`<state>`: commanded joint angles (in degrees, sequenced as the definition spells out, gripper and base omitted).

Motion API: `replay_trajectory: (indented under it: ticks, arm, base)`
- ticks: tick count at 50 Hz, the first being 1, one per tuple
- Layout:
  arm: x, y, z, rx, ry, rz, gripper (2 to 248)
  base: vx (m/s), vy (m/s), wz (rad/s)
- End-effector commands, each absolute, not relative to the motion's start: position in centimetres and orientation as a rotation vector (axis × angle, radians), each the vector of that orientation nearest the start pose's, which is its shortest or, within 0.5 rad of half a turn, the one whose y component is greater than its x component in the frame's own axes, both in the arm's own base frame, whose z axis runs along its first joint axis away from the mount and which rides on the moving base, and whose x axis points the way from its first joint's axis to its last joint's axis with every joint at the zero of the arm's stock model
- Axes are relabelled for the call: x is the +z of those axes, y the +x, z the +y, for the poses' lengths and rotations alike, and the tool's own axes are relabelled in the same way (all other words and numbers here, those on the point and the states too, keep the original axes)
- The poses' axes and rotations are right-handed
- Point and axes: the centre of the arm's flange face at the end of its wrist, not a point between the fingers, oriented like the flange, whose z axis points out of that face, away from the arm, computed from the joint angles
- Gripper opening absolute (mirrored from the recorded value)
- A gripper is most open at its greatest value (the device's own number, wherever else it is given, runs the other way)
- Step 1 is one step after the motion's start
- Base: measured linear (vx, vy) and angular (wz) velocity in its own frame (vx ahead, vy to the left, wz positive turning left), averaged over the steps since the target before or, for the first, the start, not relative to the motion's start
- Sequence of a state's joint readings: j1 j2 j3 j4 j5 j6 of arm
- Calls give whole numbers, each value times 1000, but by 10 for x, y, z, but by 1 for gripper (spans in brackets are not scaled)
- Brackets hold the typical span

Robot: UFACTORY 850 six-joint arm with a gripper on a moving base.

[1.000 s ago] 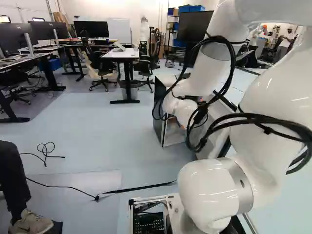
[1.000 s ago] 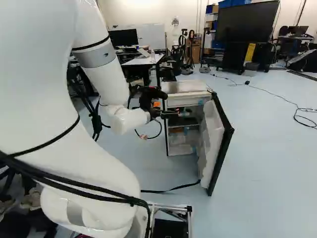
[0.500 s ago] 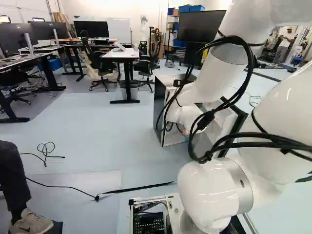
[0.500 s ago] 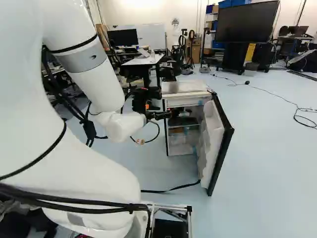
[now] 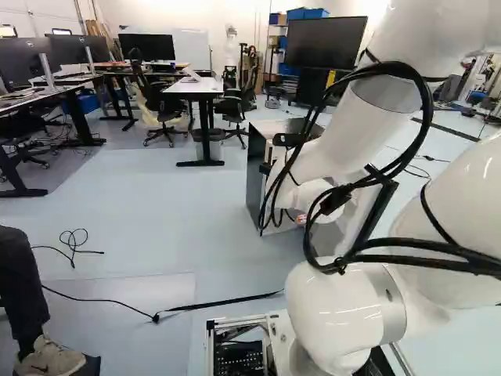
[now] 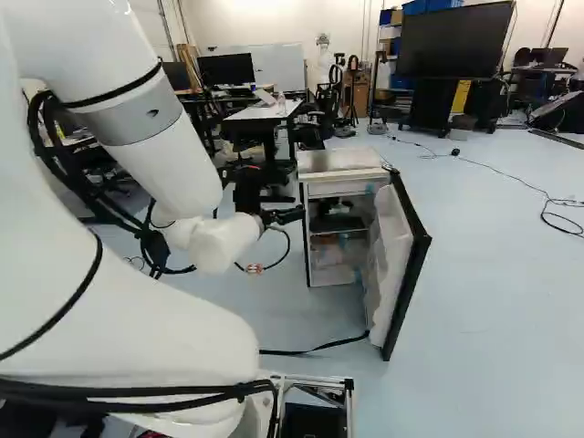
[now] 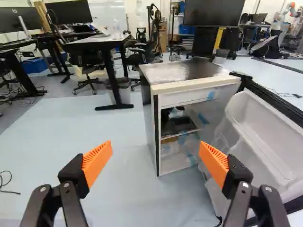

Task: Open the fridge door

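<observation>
In the right base view my black gripper (image 6: 290, 215) is just left of the small fridge (image 6: 342, 162), whose front stands open. The fridge door (image 6: 401, 265) is swung wide to the right, its white inner side showing. In the wrist view my gripper (image 7: 155, 161) is open, orange pads far apart, nothing between them. Ahead of it stands the fridge (image 7: 189, 87) with shelves in sight; the door (image 7: 265, 137) lies beyond the finger on the door's side. In the left base view the arm covers much of fridge and door.
A white-topped desk (image 5: 194, 86) with chairs stands behind the fridge. A large screen (image 6: 454, 41) is at the back. A black strap (image 6: 315, 349) lies on the floor by the door's foot. A person's leg and shoe (image 5: 48, 359) are at the left of the left base view.
The arm has drawn the gripper back from the fridge's opening, toward the left of the right base view. Fridge, door and base have not moved.
</observation>
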<state>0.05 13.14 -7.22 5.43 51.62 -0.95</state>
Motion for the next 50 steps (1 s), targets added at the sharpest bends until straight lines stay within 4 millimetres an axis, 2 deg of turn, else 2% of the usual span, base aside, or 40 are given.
replay_trajectory:
  ticks: [24, 50]
  arm:
    - [366, 273, -1, -1831, -2560, 21, 247]
    - [366, 270, 0, -1824, -2558, 0, 247]
  base:
    - [0, 0, 0]
    - [0, 0, 0]
